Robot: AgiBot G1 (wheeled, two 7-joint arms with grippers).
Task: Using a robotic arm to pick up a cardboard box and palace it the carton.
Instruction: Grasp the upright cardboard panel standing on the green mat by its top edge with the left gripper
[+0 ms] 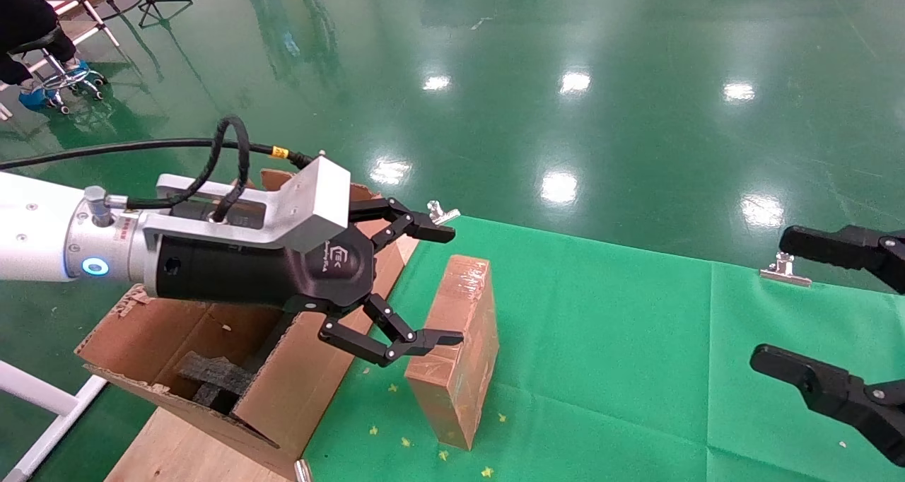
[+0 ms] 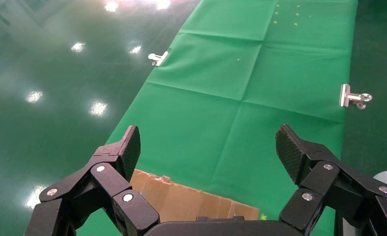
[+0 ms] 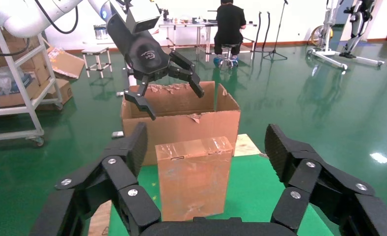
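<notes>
The left gripper [image 1: 444, 285] hangs spread just left of the upright cardboard box [image 1: 456, 351], perhaps slightly above; the right gripper [image 1: 799, 305], also spread, is farther off.

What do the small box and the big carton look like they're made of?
The cardboard box: brown cardboard, apparently wrapped in glossy clear tape, judging by its shiny wrinkled faces. The carton: matte corrugated cardboard with ragged torn flap edges, and dark foam-like blocks inside.

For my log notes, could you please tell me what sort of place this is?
Probably a robotics lab or test hall: a glossy green floor, tripods and trolleys around, a person at a bench.
</notes>
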